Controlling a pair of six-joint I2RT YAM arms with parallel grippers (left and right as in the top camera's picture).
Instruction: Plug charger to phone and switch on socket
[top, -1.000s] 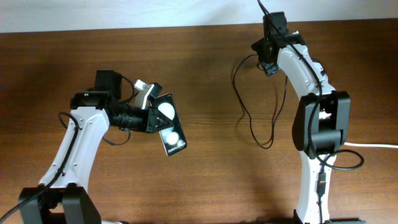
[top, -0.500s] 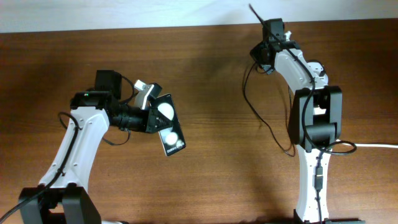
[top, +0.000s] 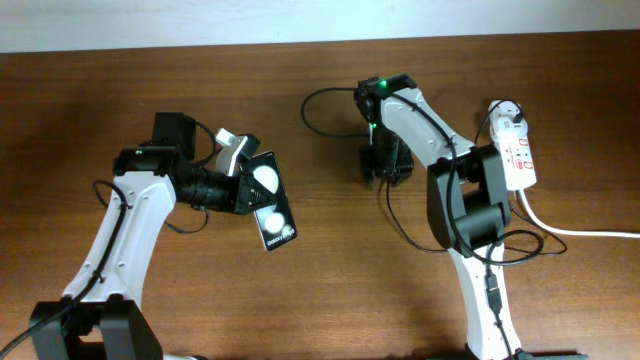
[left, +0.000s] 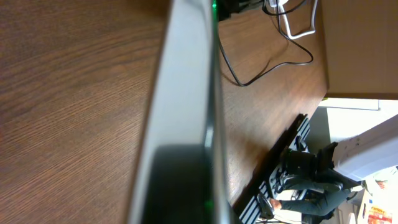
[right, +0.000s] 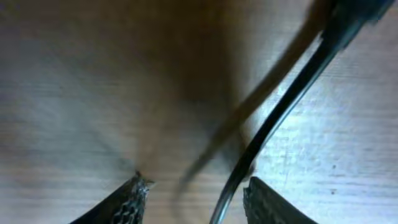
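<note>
My left gripper (top: 243, 187) is shut on the phone (top: 271, 204), a black slab with two white spots, and holds it tilted above the table at centre left. In the left wrist view the phone (left: 186, 93) shows edge-on and fills the middle. The charger's black cable (top: 330, 92) loops across the back middle, and its white adapter (top: 505, 112) sits in the white socket strip (top: 520, 155) at the right. My right gripper (top: 385, 168) is open, pointing down close to the table. The cable (right: 280, 112) passes between its fingers (right: 194, 186), near the right one. The connector tip is not visible.
The strip's thick white cord (top: 580, 232) runs off to the right edge. More black cable (top: 405, 232) lies in front of the right arm. The left wrist view shows the table's far edge (left: 292, 134) and a room beyond.
My right arm has swung from the back right down to the middle of the table, dragging the cable left. The socket strip is now uncovered. The left arm and phone have not moved.
</note>
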